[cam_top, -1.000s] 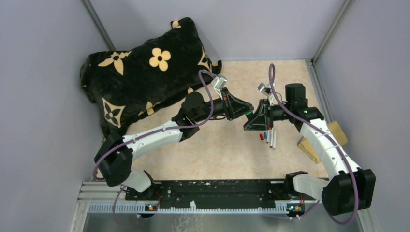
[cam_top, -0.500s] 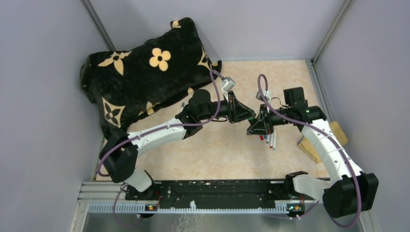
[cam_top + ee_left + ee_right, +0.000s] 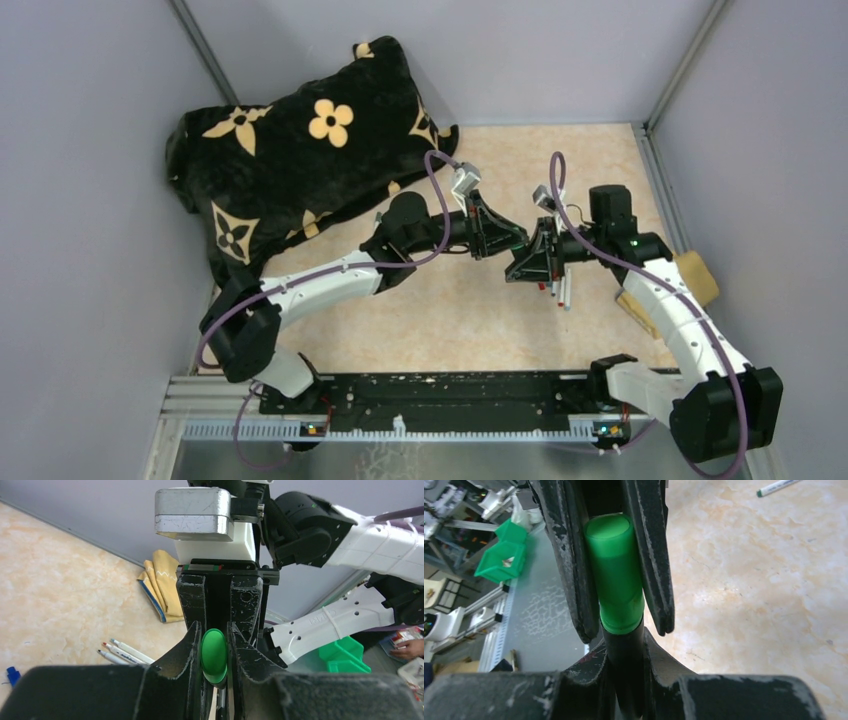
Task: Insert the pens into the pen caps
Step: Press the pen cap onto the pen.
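My left gripper (image 3: 507, 241) and right gripper (image 3: 520, 266) meet tip to tip above the middle of the table. In the left wrist view the left gripper (image 3: 214, 647) is shut on a bright green pen cap (image 3: 214, 655). In the right wrist view the right gripper (image 3: 624, 652) is shut on the thick black pen (image 3: 624, 675). The green cap (image 3: 614, 572) sits over that pen's end, between the left gripper's fingers (image 3: 651, 555). Three white pens (image 3: 557, 286) lie on the table under the right gripper; they also show in the left wrist view (image 3: 125, 653).
A black pillow with tan flowers (image 3: 300, 150) fills the back left. A folded tan cloth lies at the right edge, by the right arm. A blue cap (image 3: 12, 674) lies near the three pens. A green-ended pen (image 3: 776, 486) lies apart on the table.
The two grippers still touch tip to tip. The left wrist shifted slightly right, then back.
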{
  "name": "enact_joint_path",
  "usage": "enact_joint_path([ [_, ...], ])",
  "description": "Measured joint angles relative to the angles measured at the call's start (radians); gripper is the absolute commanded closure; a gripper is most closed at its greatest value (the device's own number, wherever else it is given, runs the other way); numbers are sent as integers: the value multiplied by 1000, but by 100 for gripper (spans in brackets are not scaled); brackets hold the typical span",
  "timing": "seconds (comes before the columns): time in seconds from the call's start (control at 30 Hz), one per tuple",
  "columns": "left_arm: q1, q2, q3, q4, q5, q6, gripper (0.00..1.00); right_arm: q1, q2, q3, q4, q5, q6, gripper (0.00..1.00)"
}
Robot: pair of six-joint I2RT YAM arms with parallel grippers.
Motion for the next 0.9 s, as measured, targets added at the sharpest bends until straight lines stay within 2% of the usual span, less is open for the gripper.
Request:
enact_joint_path([
  [0.17, 0, 52, 32, -40, 52, 2, 100, -2, -19, 7, -127, 113, -102, 100],
  [0.4, 0, 100, 79, -183, 106, 29, 100, 2, -19, 7, -273, 256, -209, 100],
  [0.47, 0, 93, 59, -140, 111, 7, 100, -1, -19, 6, -262, 220, -174, 100],
  [0.6, 0, 72, -10, 50, 108, -92, 100, -2, -23, -11, -184, 81, -60, 100],
  [0.7, 0, 60, -40, 117, 71, -152, 100, -2, -26, -14, -155, 51, -41, 100],
  [0.8, -15, 34, -31, 34, 0, -126, 100, -2, -26, -13, -142, 70, -44, 100],
  [0.9, -32, 38, 70, -158, -40, -50, 100, -18, -28, -10, -129, 78, -47, 100],
])
